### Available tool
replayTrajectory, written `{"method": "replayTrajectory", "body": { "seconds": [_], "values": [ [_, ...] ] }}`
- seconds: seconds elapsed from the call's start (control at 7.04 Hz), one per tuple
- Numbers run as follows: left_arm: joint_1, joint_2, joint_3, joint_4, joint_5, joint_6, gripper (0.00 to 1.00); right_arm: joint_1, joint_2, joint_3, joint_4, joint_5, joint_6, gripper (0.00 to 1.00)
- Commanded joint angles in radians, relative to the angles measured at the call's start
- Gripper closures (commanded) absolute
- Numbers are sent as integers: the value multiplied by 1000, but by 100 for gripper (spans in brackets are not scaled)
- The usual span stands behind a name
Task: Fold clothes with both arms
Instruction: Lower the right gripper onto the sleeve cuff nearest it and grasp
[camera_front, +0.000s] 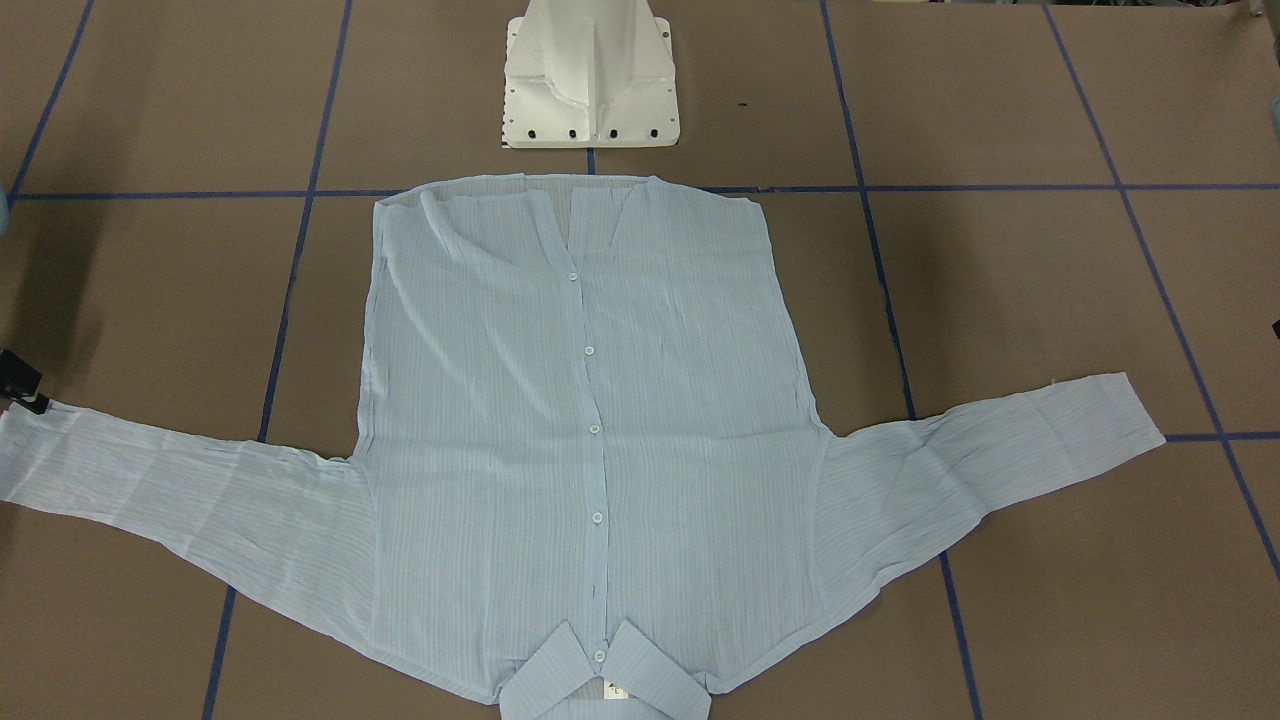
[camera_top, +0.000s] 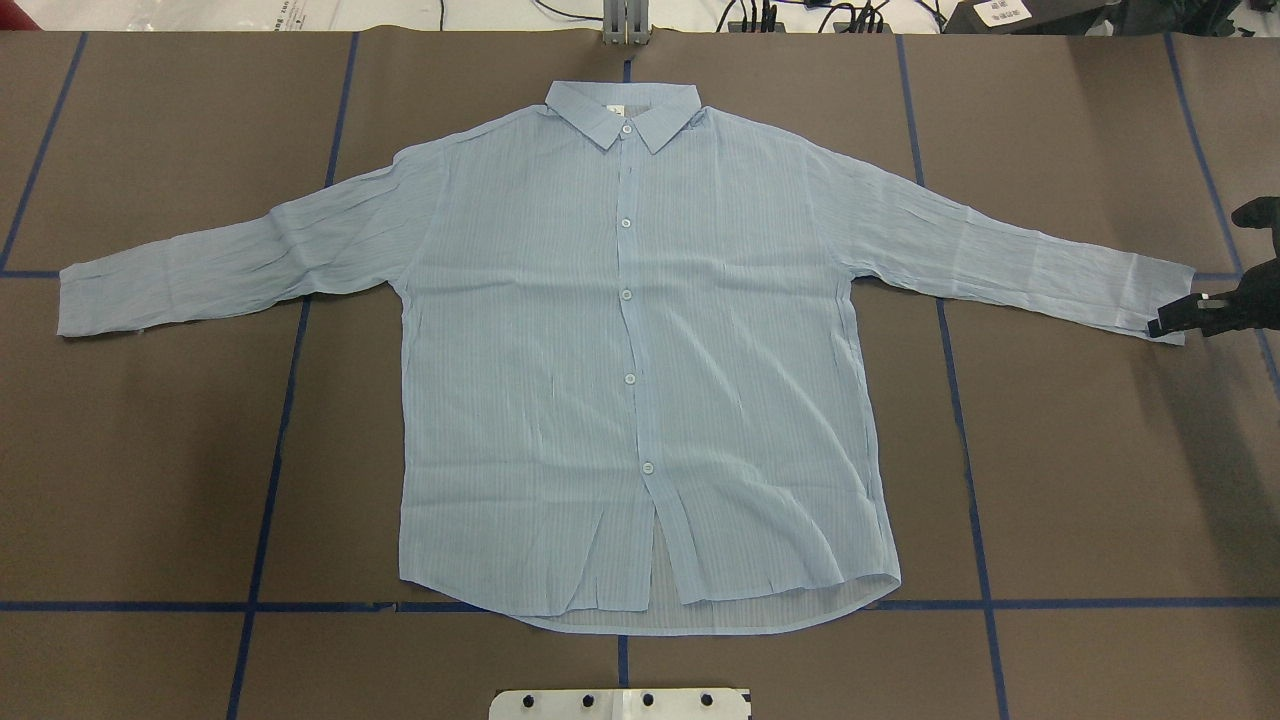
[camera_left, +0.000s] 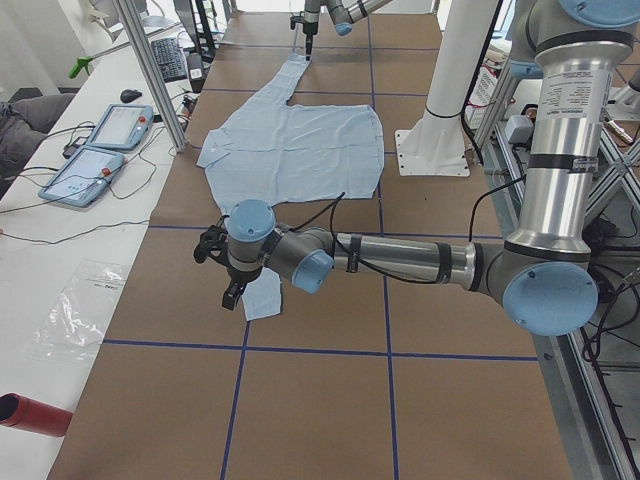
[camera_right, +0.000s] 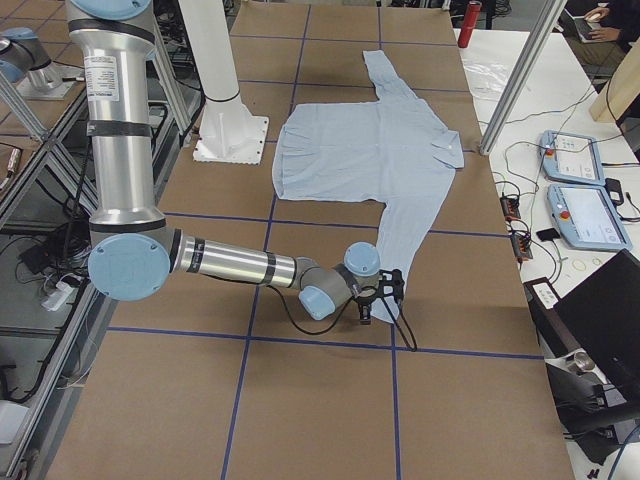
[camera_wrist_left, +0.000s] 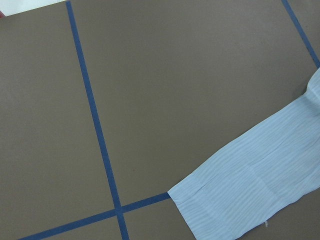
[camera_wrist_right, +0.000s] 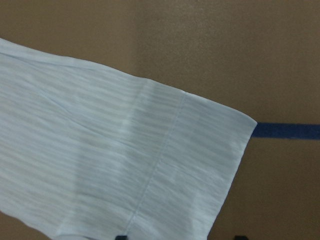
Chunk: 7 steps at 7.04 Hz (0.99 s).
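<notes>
Clearly we are at the very start of the fold. The shirt (camera_top: 640, 380) lies flat and button-side up in the middle of the desk (camera_top: 1100, 480), with its collar (camera_top: 622, 112) away from the white base (camera_top: 620, 703) and both sleeves spread sideways.

Our right pincer (camera_top: 1190, 315) sits low at the right cuff (camera_wrist_right: 200, 165). Its wrist view shows two dark tips set apart at the cuff's edge, so we judge it wide and holding nothing. Our left pincer (camera_left: 228, 275) hovers over the left cuff (camera_wrist_left: 220, 205); it is wide open.

Next, we reckon, each pincer must close on its cuff and carry the sleeve inward across the body. The cloth is thin, finely striped and lightly crinkled, so it will likely sag and drag, and we want a pinch through both layers. The desk's brown covering looks matte, crossed by blue tape (camera_wrist_left: 95, 125).
</notes>
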Motion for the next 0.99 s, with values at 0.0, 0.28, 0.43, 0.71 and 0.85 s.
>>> {"method": "replayTrajectory", "body": {
  "seconds": [0.0,0.28,0.43,0.71,0.85],
  "values": [
    [0,-1,4,-2,0,0,0,-4,7,-7,-1,8,-2,49],
    [0,-1,7,-2,0,2,0,1,4,-3,-1,37,-2,79],
    [0,-1,7,-2,0,0,0,2,5,-2,-8,39,-2,84],
    [0,-1,9,0,2,2,0,7,5,3,-13,39,-2,99],
    [0,-1,9,0,2,2,0,17,5,7,-16,40,-2,100]
  ]
}}
